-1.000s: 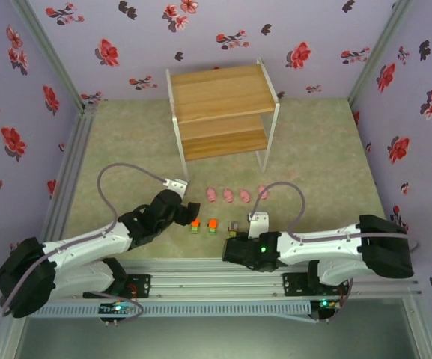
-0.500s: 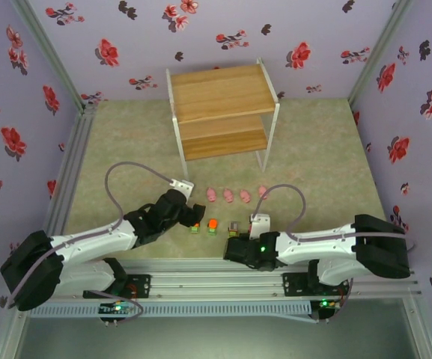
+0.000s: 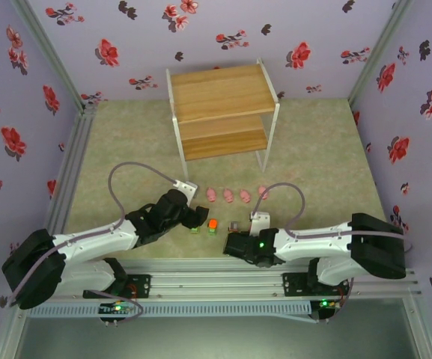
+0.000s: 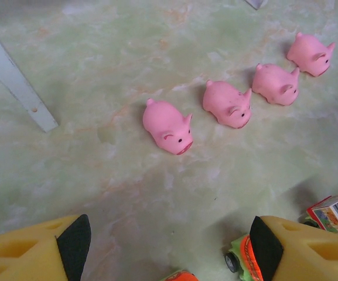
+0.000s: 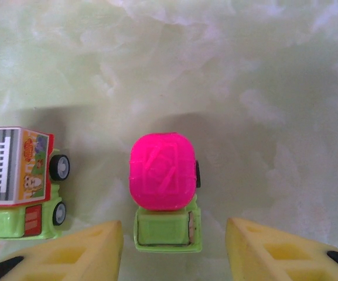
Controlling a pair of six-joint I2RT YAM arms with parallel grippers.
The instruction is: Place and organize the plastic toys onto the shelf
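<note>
**Straddling, not yet gripping**

My right gripper (image 5: 174, 234) holds its yellow fingers (image 5: 81, 252) spread either side of the magenta-topped, green-based plastic truck (image 5: 163, 187) on the mottled table (image 5: 245, 70) — not touching. I judge it light, hard, wheeled, apt to roll — pinch the flat green flanks. My left gripper (image 4: 170, 234) gapes beside an orange-topped truck (image 4: 239, 260). Count: four trucks, four pink plastic pigs (image 4: 167, 126). The two-tier wooden shelf (image 3: 219, 93) stands well beyond.

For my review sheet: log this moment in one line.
left pincer open over orange truck | right pincer open astride magenta truck | pigs in row
</note>
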